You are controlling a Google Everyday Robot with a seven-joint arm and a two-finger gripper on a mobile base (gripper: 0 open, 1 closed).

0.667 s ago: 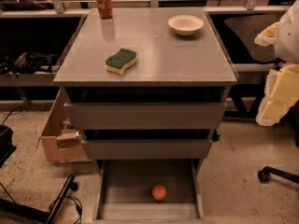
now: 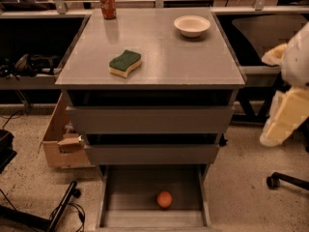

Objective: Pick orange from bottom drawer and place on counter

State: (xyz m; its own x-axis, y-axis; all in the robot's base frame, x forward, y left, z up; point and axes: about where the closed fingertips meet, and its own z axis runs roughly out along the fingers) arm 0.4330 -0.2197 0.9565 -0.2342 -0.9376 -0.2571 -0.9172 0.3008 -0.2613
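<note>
Hand (image 2: 284, 122) of the robot hangs at the right edge of the frame, a pale cream shape beside the cabinet and level with its two upper drawers, well apart from the fruit; whether it is released or clenched I cannot tell, and it grasps nothing that can be seen. At the bottom centre of the frame the bottom drawer (image 2: 126, 197) is pulled out, and the orange (image 2: 164, 199) lies on its flat grey floor, a little right of the middle and nearer the front lip than the back, touching neither side wall. Above it sit the middle drawer (image 2: 152, 154) and the top drawer (image 2: 149, 120), each with a dark gap over its plain front. The grey surface (image 2: 164, 57) on top carries a green and yellow sponge (image 2: 125, 63) toward its left front, a white bowl (image 2: 192, 25) at its far right, and a red can (image 2: 107, 3) upright at its far left corner. An open cardboard box (image 2: 57, 144) stands on the floor just left of the cabinet.
</note>
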